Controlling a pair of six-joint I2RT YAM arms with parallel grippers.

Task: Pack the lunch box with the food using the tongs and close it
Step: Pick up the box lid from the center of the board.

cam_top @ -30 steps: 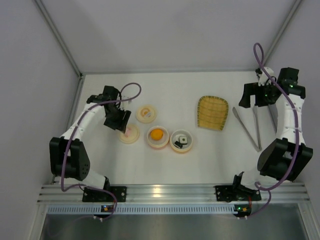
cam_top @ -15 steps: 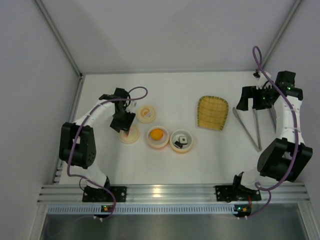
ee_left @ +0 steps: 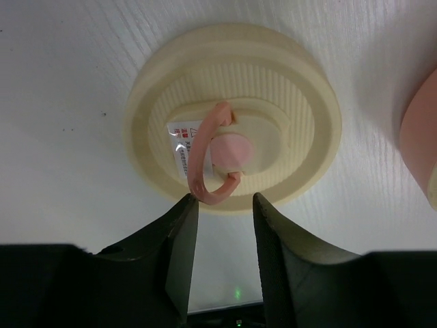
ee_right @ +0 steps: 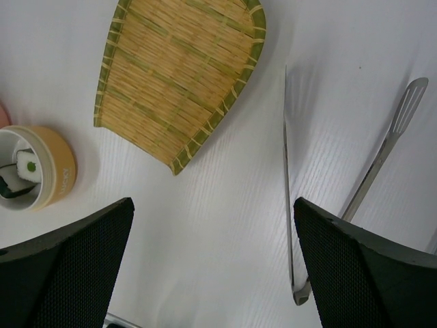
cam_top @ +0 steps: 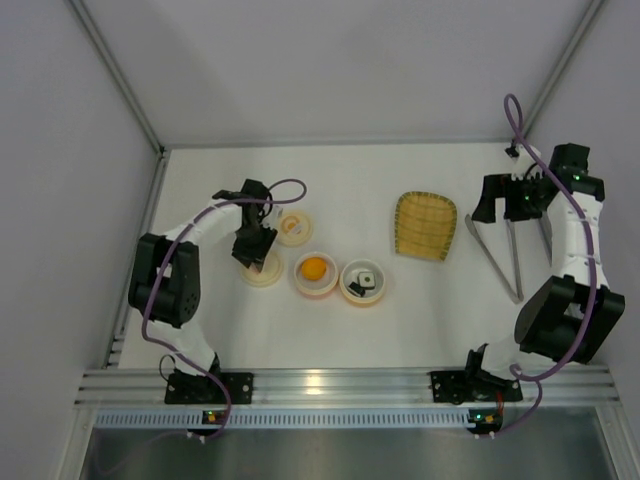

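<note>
Left claw (ee_left: pixel 224 201) narrowly apart at lid's (ee_left: pixel 293 89) near edge | right claw (ee_right: pixel 212 205) spread wide above tongs (ee_right: pixel 286 171)

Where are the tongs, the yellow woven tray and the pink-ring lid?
tongs (ee_right: pixel 288 178), right wrist view, on the left arm of the V.
yellow woven tray (ee_right: pixel 181 75), right wrist view, on the middle of the weave.
pink-ring lid (ee_left: pixel 229 149), left wrist view, on the pink centre knob.
</note>
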